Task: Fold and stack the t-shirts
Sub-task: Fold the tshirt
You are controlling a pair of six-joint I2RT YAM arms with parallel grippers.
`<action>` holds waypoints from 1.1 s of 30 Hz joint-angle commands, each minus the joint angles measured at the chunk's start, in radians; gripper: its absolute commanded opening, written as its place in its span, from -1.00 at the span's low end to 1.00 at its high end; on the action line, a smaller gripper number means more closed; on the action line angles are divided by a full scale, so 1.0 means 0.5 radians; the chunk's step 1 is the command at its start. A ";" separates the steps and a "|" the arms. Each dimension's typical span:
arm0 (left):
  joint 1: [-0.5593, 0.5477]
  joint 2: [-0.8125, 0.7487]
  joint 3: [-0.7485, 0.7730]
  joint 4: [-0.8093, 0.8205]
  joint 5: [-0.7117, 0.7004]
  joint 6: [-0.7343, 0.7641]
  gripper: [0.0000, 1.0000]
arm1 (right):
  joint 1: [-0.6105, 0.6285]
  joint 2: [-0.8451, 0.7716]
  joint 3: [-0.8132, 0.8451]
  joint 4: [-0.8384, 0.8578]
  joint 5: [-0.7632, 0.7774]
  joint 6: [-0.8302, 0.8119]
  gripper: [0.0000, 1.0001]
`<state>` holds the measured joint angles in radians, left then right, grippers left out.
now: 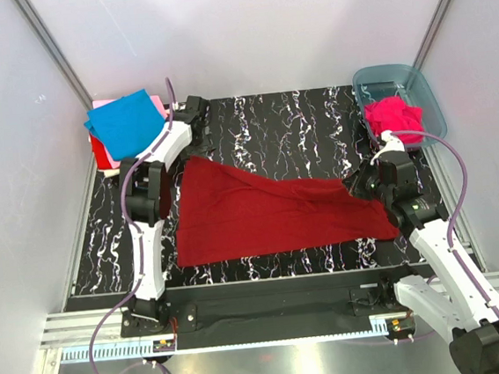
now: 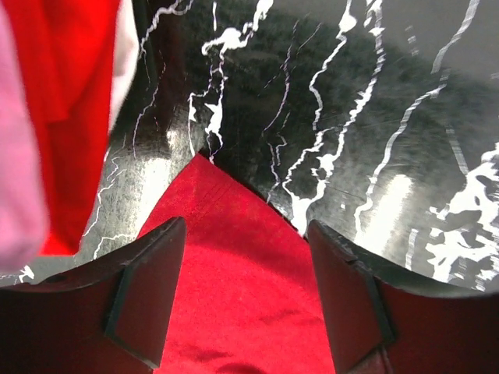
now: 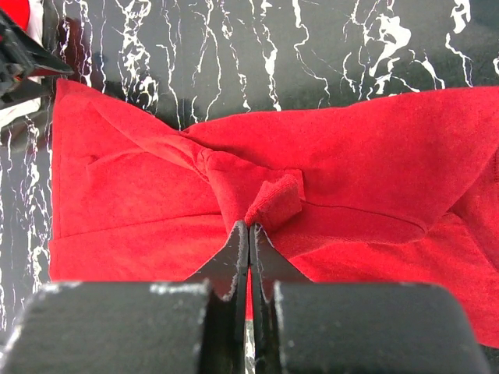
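Note:
The large dark red t-shirt (image 1: 270, 211) lies spread on the black marbled table. My left gripper (image 1: 194, 120) hovers over its far-left corner (image 2: 204, 167). Its jaws (image 2: 245, 224) stand open on either side of the cloth without touching it. My right gripper (image 1: 360, 185) is shut on a bunched fold at the shirt's right end (image 3: 273, 204), fingertips pinched together (image 3: 249, 227). A stack of folded t-shirts sits at the far left with a bright blue one (image 1: 124, 121) on top and red (image 2: 70, 101), white (image 2: 125, 54) and pale pink (image 2: 15, 171) layers beside the left gripper.
A translucent blue-grey tub (image 1: 431, 99) at the far right holds a crumpled hot pink t-shirt (image 1: 393, 118). White walls with metal posts close in the table on three sides. The table's near edge (image 1: 268, 284) runs just in front of the shirt.

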<state>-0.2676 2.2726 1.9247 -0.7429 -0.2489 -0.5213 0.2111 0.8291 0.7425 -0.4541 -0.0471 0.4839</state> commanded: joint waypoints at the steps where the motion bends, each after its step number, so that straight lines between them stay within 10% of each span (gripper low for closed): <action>1: -0.014 0.087 0.166 -0.097 -0.189 0.003 0.35 | -0.002 -0.057 0.000 0.055 -0.032 0.014 -1.00; 11: -0.008 0.360 0.394 -0.278 -0.235 -0.025 0.26 | 0.001 -0.026 -0.022 0.080 -0.071 0.005 -1.00; 19: 0.004 0.410 0.400 -0.260 -0.165 -0.022 -0.66 | -0.002 -0.020 -0.031 0.080 -0.053 -0.014 -1.00; 25: 0.001 0.336 0.348 -0.254 -0.104 -0.007 -1.00 | -0.002 0.023 0.012 0.083 0.008 -0.063 -1.00; 33: 0.001 0.127 0.200 -0.257 -0.103 0.018 -1.00 | -0.002 0.112 0.107 0.098 0.158 -0.146 -1.00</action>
<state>-0.2714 2.4042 2.0602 -0.8436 -0.3187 -0.5236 0.2111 0.8673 0.7319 -0.4458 -0.0338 0.4469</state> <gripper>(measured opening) 0.012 0.011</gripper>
